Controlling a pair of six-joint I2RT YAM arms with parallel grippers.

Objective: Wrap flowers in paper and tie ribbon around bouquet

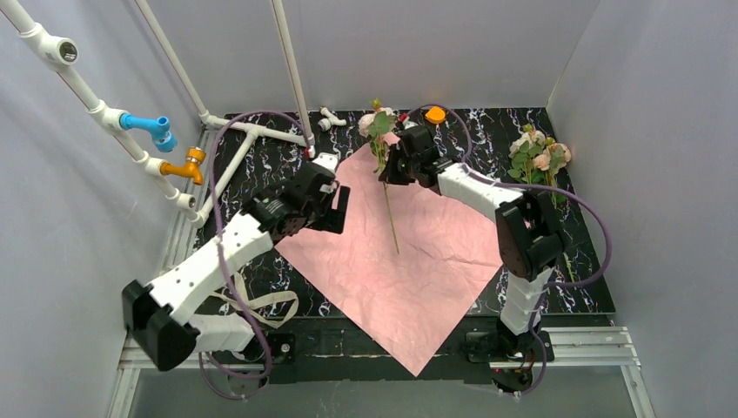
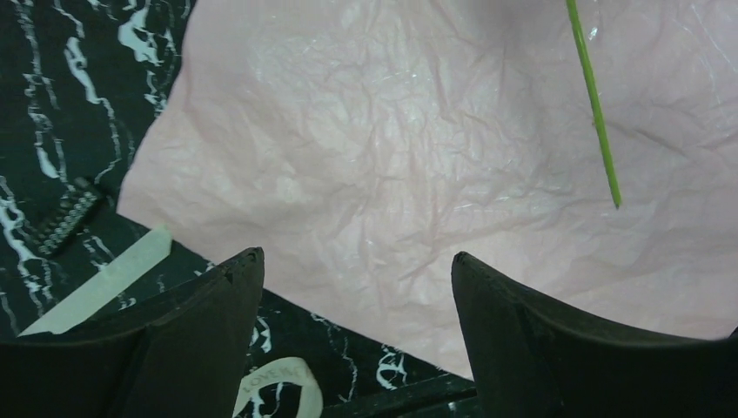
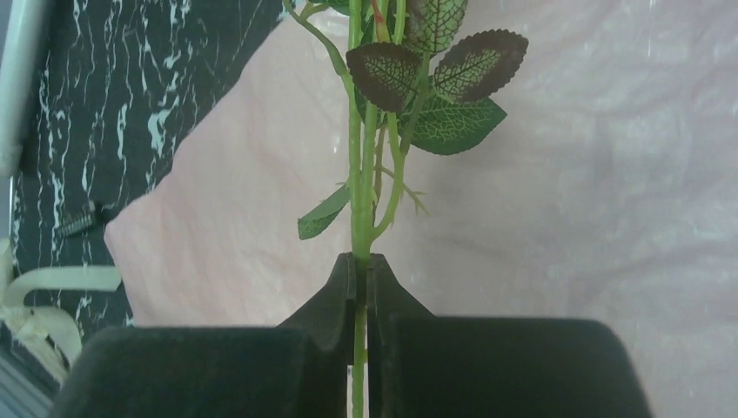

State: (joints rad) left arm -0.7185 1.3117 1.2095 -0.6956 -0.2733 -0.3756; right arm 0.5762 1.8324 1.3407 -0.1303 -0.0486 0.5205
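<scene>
R gripper clamped on flowers stem, L gripper spread wide, holding nothing, above paper edge

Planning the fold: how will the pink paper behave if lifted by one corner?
Probably floppy: the paper looks thin and crinkled, so it should drape, not hold shape. Lying loose on the table, a push would likely slide or bunch it.

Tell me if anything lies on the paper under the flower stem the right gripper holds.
Nothing visible does. The right gripper is shut on the flower stem above the paper, whose pink face beneath is bare. The left gripper, open, sits at the paper's left edge.
</scene>
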